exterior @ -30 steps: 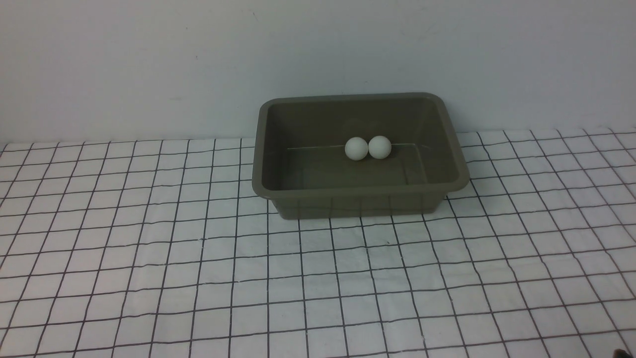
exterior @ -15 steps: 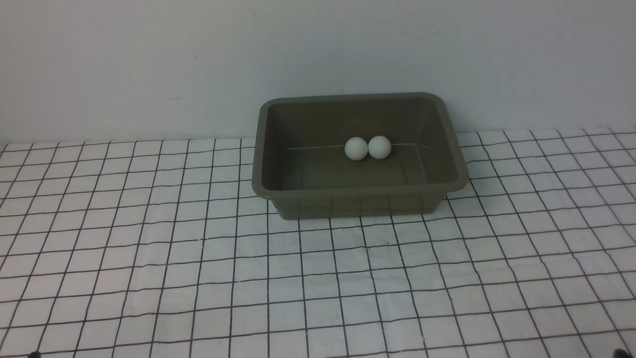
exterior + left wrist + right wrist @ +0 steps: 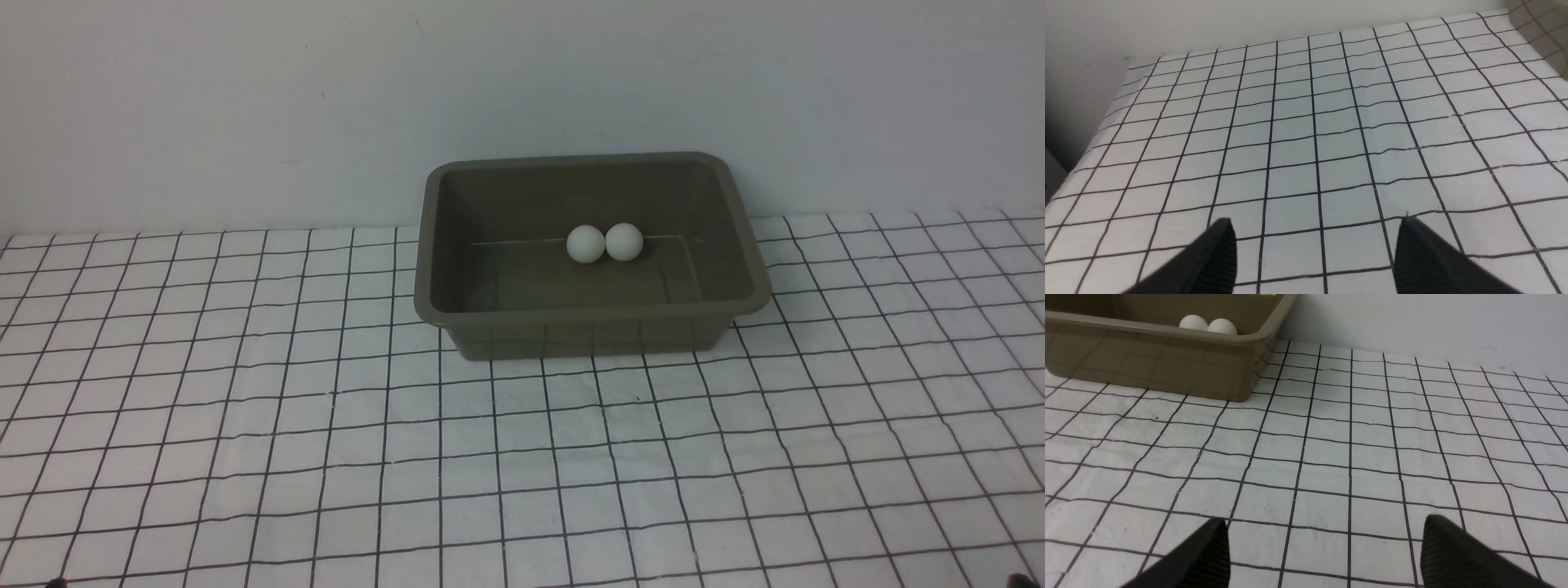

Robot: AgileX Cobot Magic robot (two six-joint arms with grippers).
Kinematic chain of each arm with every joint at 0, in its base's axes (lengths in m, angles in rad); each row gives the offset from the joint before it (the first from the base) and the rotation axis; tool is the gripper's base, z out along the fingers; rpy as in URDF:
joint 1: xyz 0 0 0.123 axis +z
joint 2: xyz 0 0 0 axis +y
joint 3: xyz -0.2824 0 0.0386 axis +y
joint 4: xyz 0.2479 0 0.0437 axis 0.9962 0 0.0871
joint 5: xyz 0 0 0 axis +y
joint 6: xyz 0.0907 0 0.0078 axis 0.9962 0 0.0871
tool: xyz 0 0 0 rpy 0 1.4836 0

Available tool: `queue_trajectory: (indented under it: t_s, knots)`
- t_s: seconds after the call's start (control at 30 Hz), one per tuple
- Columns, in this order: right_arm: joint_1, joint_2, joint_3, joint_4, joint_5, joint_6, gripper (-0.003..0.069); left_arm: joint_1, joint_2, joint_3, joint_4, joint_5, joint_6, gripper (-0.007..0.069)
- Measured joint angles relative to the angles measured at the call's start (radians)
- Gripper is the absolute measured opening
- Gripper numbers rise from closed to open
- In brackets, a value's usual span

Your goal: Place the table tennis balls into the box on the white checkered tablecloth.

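Note:
The olive-grey box (image 3: 457, 314) stands on the white checkered tablecloth (image 3: 522, 457) near the back wall. Two white table tennis balls (image 3: 584, 243) (image 3: 624, 242) lie side by side inside it, touching, against the far wall. In the right wrist view they peek over the box rim (image 3: 1167, 330) as two ball tops (image 3: 1193, 321) (image 3: 1222, 326). My right gripper (image 3: 1325, 519) is open and empty over bare cloth, well short of the box. My left gripper (image 3: 1314, 219) is also open and empty over cloth, with a corner of the box (image 3: 1551, 45) far off to one side.
A plain pale wall rises behind the box. The cloth's left edge (image 3: 1106, 118) drops off beside the left gripper's area. Only dark specks of the arms show at the front view's bottom corners (image 3: 55, 583) (image 3: 1016, 580).
A dark speck of the left arm has appeared at the front view's bottom left corner. The balls and box have not moved.

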Motion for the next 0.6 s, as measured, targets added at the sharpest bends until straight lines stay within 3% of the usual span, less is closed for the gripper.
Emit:
queue_trajectory:
  t_s: [0.6]
  knots:
    - [0.000, 0.000, 0.000, -0.047, 0.000, 0.013, 0.0568, 0.000, 0.000, 0.000, 0.000, 0.000, 0.000, 0.0468]
